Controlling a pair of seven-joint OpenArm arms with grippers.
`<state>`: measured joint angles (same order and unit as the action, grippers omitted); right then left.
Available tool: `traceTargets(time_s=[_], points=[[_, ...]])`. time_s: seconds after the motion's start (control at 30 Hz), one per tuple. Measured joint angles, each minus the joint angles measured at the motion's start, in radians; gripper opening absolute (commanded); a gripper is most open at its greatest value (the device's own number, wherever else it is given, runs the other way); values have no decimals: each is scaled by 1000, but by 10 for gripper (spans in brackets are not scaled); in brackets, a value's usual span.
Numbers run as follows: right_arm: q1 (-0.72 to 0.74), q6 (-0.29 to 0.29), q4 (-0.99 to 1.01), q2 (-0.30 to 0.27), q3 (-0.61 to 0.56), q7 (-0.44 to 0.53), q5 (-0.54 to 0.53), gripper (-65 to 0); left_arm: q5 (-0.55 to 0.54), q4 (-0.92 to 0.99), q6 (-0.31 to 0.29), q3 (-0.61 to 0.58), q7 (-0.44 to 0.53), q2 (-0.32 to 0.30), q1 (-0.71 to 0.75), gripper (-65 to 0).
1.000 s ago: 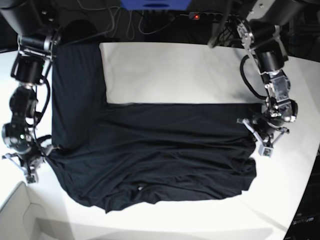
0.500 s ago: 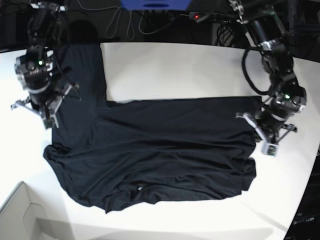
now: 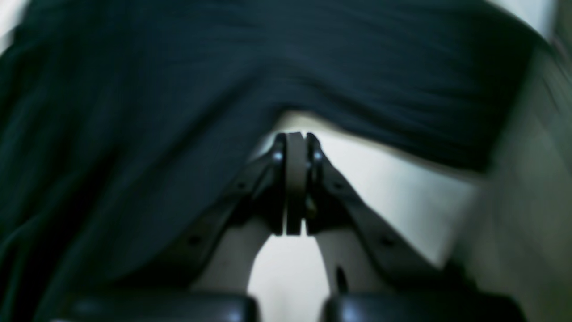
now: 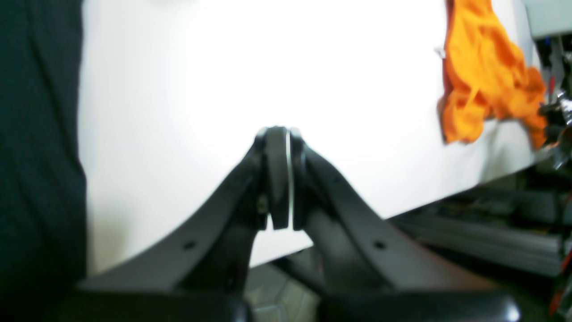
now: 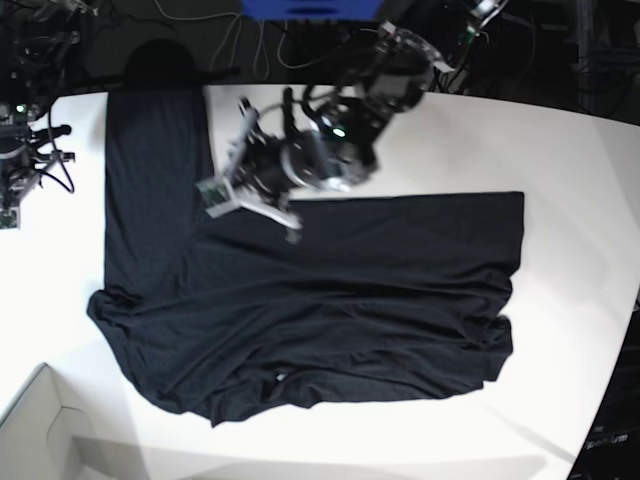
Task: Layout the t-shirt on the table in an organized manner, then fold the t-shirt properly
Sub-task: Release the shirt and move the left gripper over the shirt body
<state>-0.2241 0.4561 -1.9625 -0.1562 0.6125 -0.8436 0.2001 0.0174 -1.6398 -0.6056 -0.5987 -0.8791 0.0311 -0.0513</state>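
Note:
The black t-shirt point(image 5: 330, 300) lies spread on the white table point(image 5: 450, 140), one long part point(image 5: 155, 170) running up the left side. My left gripper point(image 5: 240, 188) hovers over the corner where that part meets the body. In the left wrist view the left gripper point(image 3: 292, 139) is shut with nothing between its pads, and the t-shirt point(image 3: 178, 89) fills the space just beyond it. My right gripper point(image 5: 15, 185) is at the far left edge, off the cloth. In the right wrist view the right gripper point(image 4: 279, 134) is shut and empty above bare table point(image 4: 268, 67), with the t-shirt point(image 4: 40, 134) to its left.
A pale cardboard box point(image 5: 40, 430) stands at the lower left corner. An orange cloth point(image 4: 487, 80) lies near the table's edge in the right wrist view. Cables and dark equipment point(image 5: 300, 30) run behind the back edge. The table's curved edge point(image 5: 610, 370) is at the right.
My left arm has swung from the t-shirt's right edge across to the upper middle, near the sleeve corner. My right arm has moved up and further left, off the cloth.

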Motion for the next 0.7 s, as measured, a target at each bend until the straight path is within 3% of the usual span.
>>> traceTargets(time_s=[0.17,0.33,0.53,0.7], points=[[-9,3,8,2,105,-9,13,-650,-4,176,-3,-195,4,11,-80,-650],[-4,151,8,31,169,-5,10,-650,0,324,3,-262,121,91,-113,-650],[-6,150,8,41,201,-8,20,-650,1,443,3,-315,150,109,-166,-650],[-29,150,8,43,198,-9,14,-650,-19,539,3,-316,266,121,-182,-650]])
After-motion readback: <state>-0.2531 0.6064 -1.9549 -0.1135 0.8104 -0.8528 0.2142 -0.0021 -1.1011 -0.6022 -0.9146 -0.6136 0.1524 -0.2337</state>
